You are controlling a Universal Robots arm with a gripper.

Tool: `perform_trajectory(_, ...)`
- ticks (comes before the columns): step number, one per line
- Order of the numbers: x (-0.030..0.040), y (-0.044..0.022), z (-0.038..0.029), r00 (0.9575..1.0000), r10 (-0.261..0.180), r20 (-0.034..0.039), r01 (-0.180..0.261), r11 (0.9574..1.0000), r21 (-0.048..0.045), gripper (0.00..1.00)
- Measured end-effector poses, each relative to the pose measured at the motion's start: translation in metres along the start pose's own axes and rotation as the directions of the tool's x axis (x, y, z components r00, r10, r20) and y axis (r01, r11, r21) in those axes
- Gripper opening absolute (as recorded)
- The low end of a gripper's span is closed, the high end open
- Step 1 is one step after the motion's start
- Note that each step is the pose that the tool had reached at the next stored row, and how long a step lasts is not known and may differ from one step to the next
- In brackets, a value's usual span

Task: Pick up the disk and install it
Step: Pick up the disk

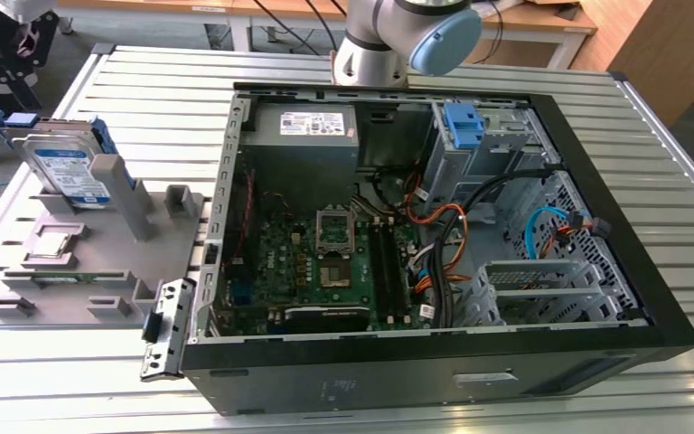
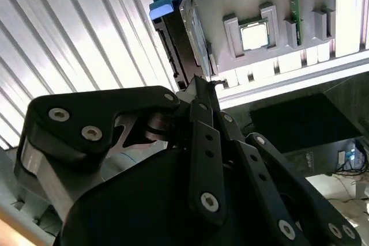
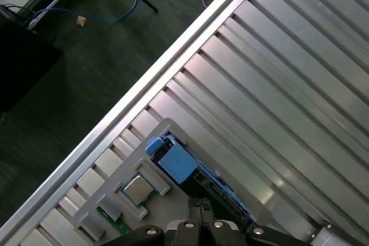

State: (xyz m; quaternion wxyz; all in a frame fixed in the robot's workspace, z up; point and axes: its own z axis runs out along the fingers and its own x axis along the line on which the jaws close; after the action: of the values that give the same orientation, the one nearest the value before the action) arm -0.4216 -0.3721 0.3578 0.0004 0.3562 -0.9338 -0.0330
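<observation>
Silver disk (image 1: 60, 155) with white-and-blue label (image 1: 72, 179) and blue bracket (image 1: 98, 136) at the exterior view's upper left; grey tray (image 1: 94, 267); ribbed silver table (image 1: 661, 145); black computer case (image 1: 419, 380), green motherboard (image 1: 311, 262), orange cables (image 1: 434, 217); pale-blue joint cap (image 1: 444, 41) on the grey arm (image 1: 369, 50); black gripper (image 2: 199, 84)

disk (image 1: 68, 170) label, print not legible

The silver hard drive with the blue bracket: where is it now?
The silver hard drive stands on edge in the grey plastic parts holder at the exterior view's left, outside the open black computer case.
</observation>
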Motion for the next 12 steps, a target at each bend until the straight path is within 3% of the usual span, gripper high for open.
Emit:
perform_trajectory(3, 0.0000, 0.0000, 0.0002, 0.9985, -0.054, -0.0034, 0.054, 0.9985, -0.0013, 0.11)
perform_trajectory(6, 0.0000, 0.0000, 0.0005, 0.9940, -0.109, -0.0066, 0.109, 0.9940, -0.0029, 0.11)
perform_trajectory(9, 0.0000, -0.0001, 0.0008, 0.9867, -0.163, -0.0097, 0.162, 0.9867, -0.0046, 0.11)
perform_trajectory(12, 0.0000, -0.0001, 0.0010, 0.9761, -0.217, -0.0129, 0.217, 0.9762, -0.0064, 0.11)
